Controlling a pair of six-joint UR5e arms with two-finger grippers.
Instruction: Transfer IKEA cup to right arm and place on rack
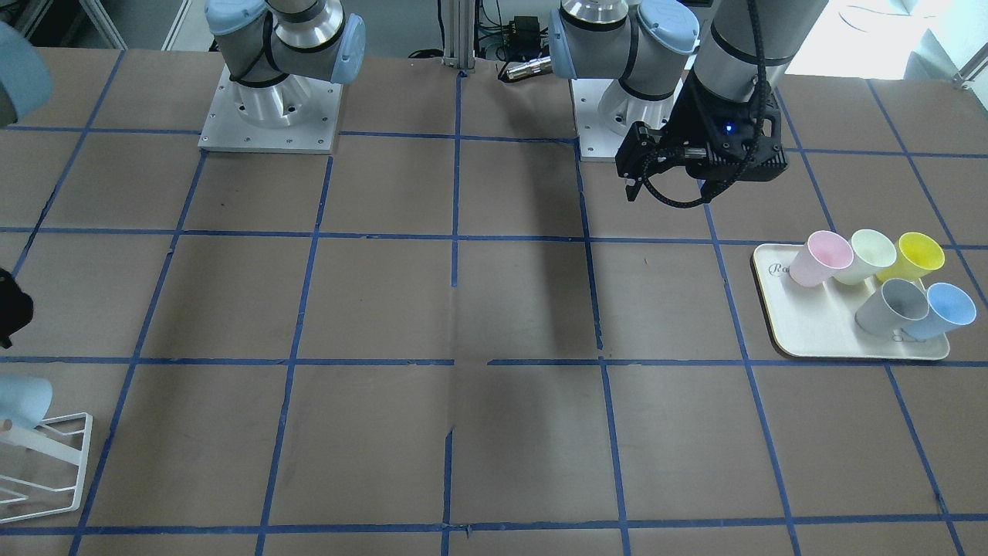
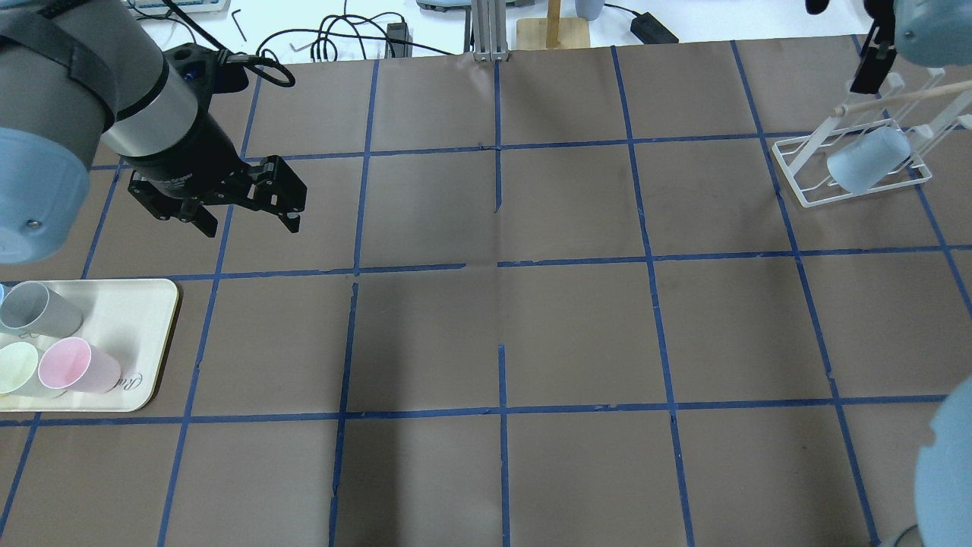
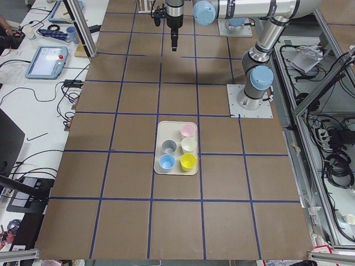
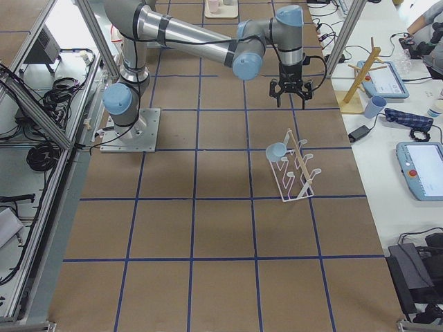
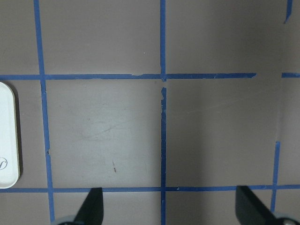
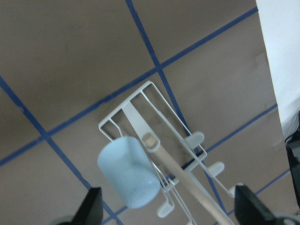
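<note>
- Hanging tilted among the slanted rods of the white wire-frame rack (image 4: 299, 178), just beside its tan wooden rod (image 6: 187, 183): the small pale sky-blue tapered plastic cup (image 6: 127, 178); placement judged done.
- Hovering above rack and cup, apart from both: the right arm's black two-finger hand (image 4: 290, 102), fingers spread wide, nothing between them.
- Waiting over the bare brown worktop (image 2: 531, 342) near the cream rectangular tray (image 2: 144, 304): the left arm's black hand (image 2: 249, 216), likewise wide open and empty.
- Probably very light and thin-walled; stiff enough to keep shape, yet easily squeezed out of round; smooth, so likely slippery under hard pads; unlikely to break if dropped.
- Best taken across the tapered wall about mid-height with mild pressure, or by pinching the rim, one finger inside; a hard squeeze apt to make the taper slide free.
- Should be lifted along the rod's slant if re-seated, lest the light rack drag.
- Not to be confused with the brighter blue cup (image 1: 945, 309) or the grey cup (image 1: 891, 305) on the tray.
</note>
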